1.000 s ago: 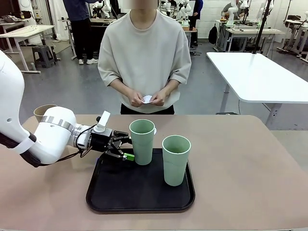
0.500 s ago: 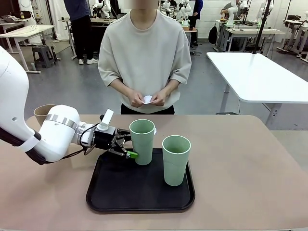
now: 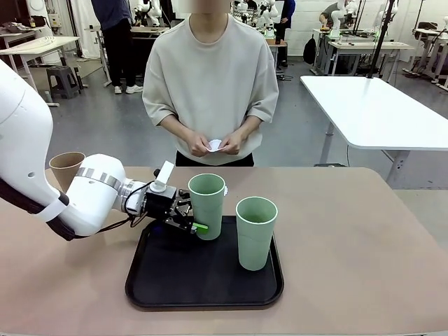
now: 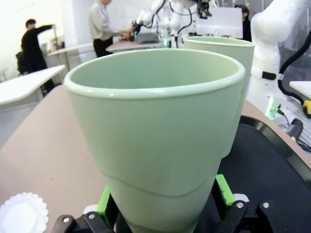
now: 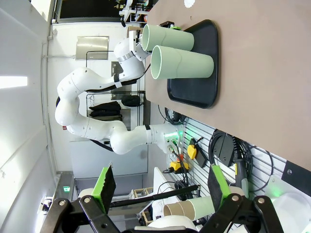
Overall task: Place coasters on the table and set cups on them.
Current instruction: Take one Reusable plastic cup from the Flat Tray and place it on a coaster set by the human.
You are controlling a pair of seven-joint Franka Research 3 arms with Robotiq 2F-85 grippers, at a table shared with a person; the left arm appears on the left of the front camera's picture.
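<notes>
A: What room did the table leave?

B: Plenty at 3 o'clock of the black tray, where bare top ran out to the rounded right corner. The tray sat at the near middle, its front rim close to the table's near edge. At 9 o'clock the left arm lay low across the top. A tan cup stood upright behind the arm, near the left edge.

A: And the left gripper?

B: It reached in level from 9 o'clock over the tray's back left corner. Its jaws were apart, one green pad on each side of the lower part of the mint cup. In the left wrist view the pads stood just beside the cup's wall, and I could not tell whether they touched it.

A: Where did that cup stand?

B: Upright at the tray's back edge. The second mint cup stood upright on the tray at 4 o'clock from it, near but apart.

A: How did it look?

B: Tall, tapered, matte and pale mint, with no handle, a thick rounded rim and a faint step line round the lower wall.

A: Any coaster?

B: One coaster, white and scalloped, lay flat on the table past the tray's back edge, near the gripper. At 12 o'clock the person's hands held a white paper piece (too small to read its edge).

A: The right gripper?

B: Its fingers were spread wide with nothing between them, well apart from the tray.
</notes>
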